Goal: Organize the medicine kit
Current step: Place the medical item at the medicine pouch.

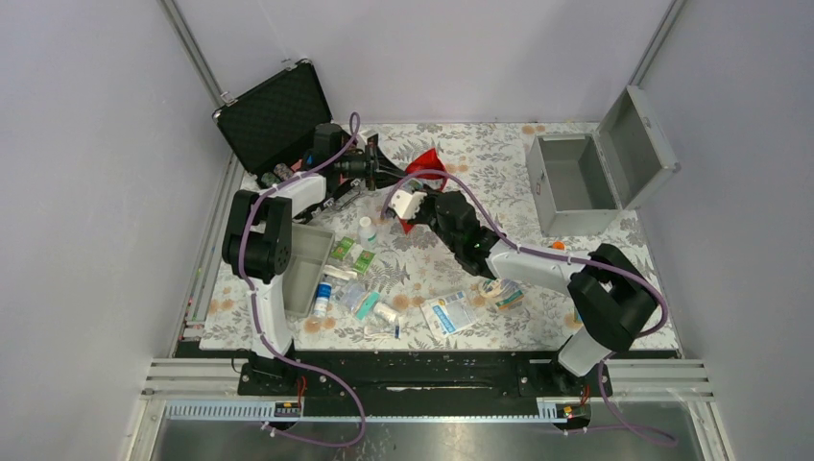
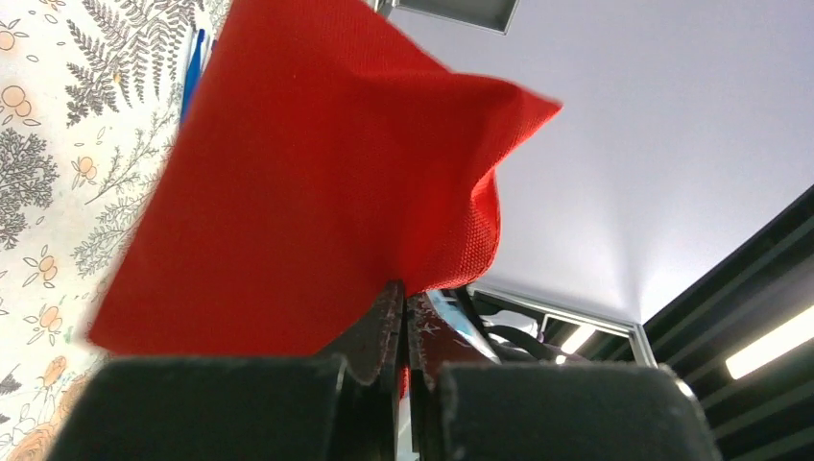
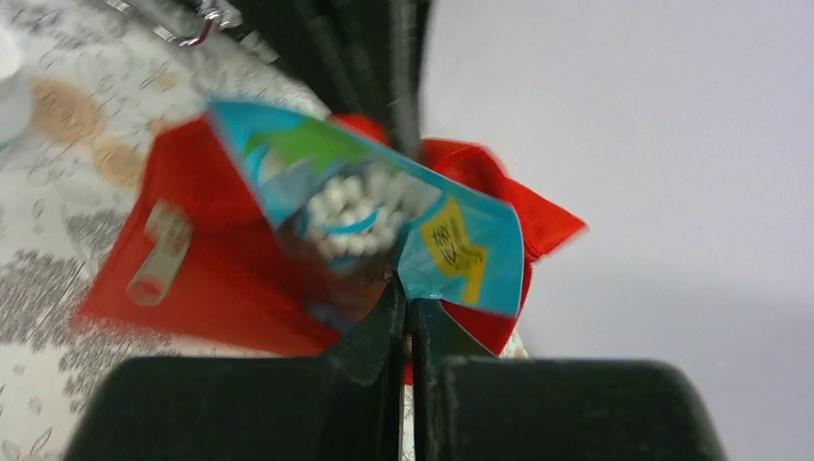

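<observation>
Right-wrist view motion-blurred; print on blue packet (image 3: 384, 221) unreadable. Overhead, red pouch (image 1: 429, 161) largely masked by both arms at desk (image 1: 490, 154) centre.

Medicine kit (image 1: 568, 223): the red pouch. Silver-grey metal box: hinged lid tilted back to right, grey interior exposed, standing at far right of floral desk.

Left end effector (image 2: 403, 303) pressed together on red pouch edge. Right end effector (image 3: 408, 305) pinching blue packet against pouch. Metal box well apart from both, off to their right, touching neither.

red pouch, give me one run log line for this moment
left claw: shut on red pouch | right claw: shut on blue packet | metal box: open
</observation>
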Available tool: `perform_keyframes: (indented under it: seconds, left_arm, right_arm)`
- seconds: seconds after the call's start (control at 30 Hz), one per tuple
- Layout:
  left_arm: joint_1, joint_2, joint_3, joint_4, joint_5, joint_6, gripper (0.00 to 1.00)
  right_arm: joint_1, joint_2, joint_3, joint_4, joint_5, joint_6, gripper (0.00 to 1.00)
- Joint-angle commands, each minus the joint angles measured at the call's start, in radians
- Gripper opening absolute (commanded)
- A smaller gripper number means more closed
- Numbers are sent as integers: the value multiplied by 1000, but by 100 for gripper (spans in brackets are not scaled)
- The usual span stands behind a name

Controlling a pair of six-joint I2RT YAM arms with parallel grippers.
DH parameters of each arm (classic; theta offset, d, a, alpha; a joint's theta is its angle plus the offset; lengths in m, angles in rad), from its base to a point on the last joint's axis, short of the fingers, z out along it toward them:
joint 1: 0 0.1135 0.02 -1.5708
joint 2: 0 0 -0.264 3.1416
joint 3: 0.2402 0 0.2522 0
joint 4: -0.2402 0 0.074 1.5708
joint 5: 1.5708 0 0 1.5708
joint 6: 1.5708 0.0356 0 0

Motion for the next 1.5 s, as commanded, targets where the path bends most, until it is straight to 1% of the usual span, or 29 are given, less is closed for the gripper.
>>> perform_keyframes:
  seconds: [0.0,0.07,0.17,0.3,0.4,0.5,0.67,0.77,0.8,0.87,0.93,1.0,1.17,1.27,1.37,1.47]
  left_arm:
    - [22,-46,44,104,42,-97,0]
    - [23,-51,37,68,48,-77,0]
    - [19,-73,5,35,46,-60,0]
    - [24,-95,-10,-17,54,-29,0]
    - [31,-101,-12,-54,59,-3,0]
    - [50,-92,-25,-57,59,1,0]
    - [62,-62,-50,-96,67,48,0]
    - [32,-63,-52,-194,56,152,0]
    - [13,-63,-50,-225,53,172,0]
    - [-29,-61,-44,-227,51,180,0]
    - [-77,-54,-23,-230,50,194,0]
    - [-105,-43,-8,-237,46,214,0]
    - [-125,-33,-8,-237,52,217,0]
    - [-124,-43,-13,-237,59,210,0]
    - [-123,-55,-40,-237,61,204,0]
    - [-124,-58,-66,-237,63,201,0]
  right_arm:
    - [3,-44,-58,-98,-159,-80,0]
    - [3,-46,-62,-150,-186,-93,0]
    - [3,-36,-62,-158,-198,-121,0]
    - [3,-18,-77,-122,-209,-241,0]
    - [2,-12,-81,-142,-222,-315,0]
    - [-2,-24,-65,-182,-235,-315,0]
    - [-21,-31,18,-355,-285,-294,0]
    - [-20,-12,104,-541,-316,-377,0]
    - [-19,3,171,-632,-320,-406,0]
    - [-15,33,265,-774,-330,-446,0]
    - [-11,54,325,-863,-330,-503,0]
    - [-6,56,334,-904,-311,-590,0]
    - [-6,3,245,-908,-237,-867,0]
    - [-4,15,223,-831,-192,-893,0]
    - [-3,64,216,-667,-107,-863,0]
    - [-2,110,206,-519,-41,-870,0]
